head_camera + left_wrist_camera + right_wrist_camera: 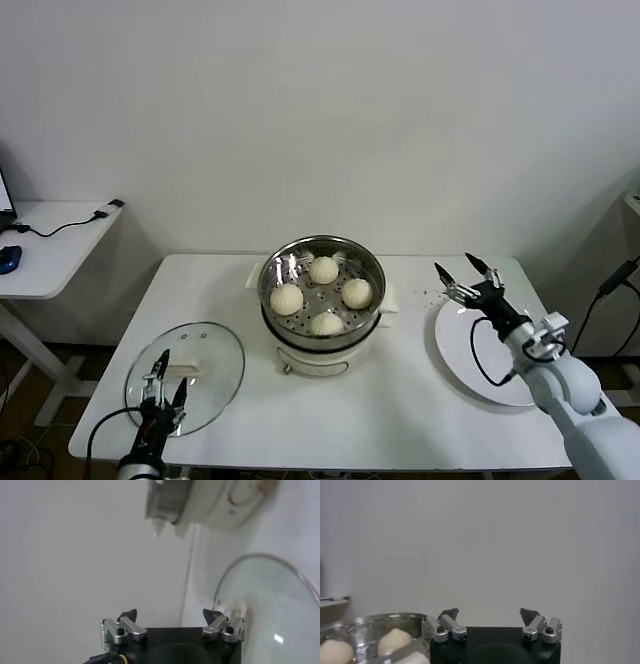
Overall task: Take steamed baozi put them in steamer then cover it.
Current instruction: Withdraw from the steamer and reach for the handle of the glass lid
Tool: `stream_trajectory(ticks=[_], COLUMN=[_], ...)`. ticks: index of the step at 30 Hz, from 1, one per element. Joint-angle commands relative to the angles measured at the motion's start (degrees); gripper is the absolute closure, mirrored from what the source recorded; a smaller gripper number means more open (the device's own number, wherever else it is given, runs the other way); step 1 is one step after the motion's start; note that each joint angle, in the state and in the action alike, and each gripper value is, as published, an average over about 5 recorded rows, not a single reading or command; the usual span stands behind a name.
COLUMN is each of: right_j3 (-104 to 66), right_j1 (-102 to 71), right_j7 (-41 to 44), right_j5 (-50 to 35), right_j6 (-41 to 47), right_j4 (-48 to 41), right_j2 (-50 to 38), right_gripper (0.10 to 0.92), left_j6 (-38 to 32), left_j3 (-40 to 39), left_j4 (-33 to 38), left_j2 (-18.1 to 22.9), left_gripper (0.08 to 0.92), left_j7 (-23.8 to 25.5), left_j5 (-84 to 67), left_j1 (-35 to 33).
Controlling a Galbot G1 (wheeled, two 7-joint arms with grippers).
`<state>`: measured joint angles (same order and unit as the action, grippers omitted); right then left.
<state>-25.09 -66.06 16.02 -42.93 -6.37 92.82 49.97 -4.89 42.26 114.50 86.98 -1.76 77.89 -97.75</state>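
Observation:
The steamer (320, 255) is a shiny steel basket on a white cooker base at the table's middle. Several cream-white baozi (324, 269) lie inside it. The cover (215, 350), clear glass with a white handle (185, 369), lies flat on the table at the front left. My left gripper (163, 377) is open and empty above the cover near its handle; the cover also shows in the left wrist view (270, 605). My right gripper (465, 276) is open and empty, raised above the white plate to the steamer's right. The right wrist view shows the steamer's rim (375, 617) and baozi (392, 640).
A flat white plate (470, 365) lies at the right of the table, bare. A side desk (50, 245) with cables and a blue mouse stands to the far left. A white wall is behind the table.

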Motion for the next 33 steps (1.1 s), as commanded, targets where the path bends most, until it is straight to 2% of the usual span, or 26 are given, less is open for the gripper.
stream_trajectory(ticks=[1, 17, 25, 33], right_j3=[-9.2, -10.8, -11.5, -11.8], right_j1=[-9.4, -11.4, -12.1, -12.7], right_j7=[0.9, 1.1, 1.3, 1.7], right_j5=[6.3, 8.8, 10.0, 11.3], right_j6=[-0.3, -1.1, -1.6, -2.1], right_j4=[-0.4, -0.5, -0.6, -0.9], right_j2=[4.9, 7.0, 7.9, 8.6], right_gripper=[0.203, 0.203, 0.203, 0.203], left_j6=[0.1, 1.5, 1.9, 2.4], left_j3=[0.6, 0.4, 0.0, -0.3], left_j4=[-11.2, -23.0, -24.7, -25.5], left_j2=[-0.5, -1.3, -1.4, -1.8], left_gripper=[0.177, 0.177, 0.177, 0.177], left_j7=[-4.0, -9.1, -11.8, -12.6], left_j5=[17.8, 17.0, 15.5, 14.2], left_j1=[7.0, 14.9, 17.5, 18.4])
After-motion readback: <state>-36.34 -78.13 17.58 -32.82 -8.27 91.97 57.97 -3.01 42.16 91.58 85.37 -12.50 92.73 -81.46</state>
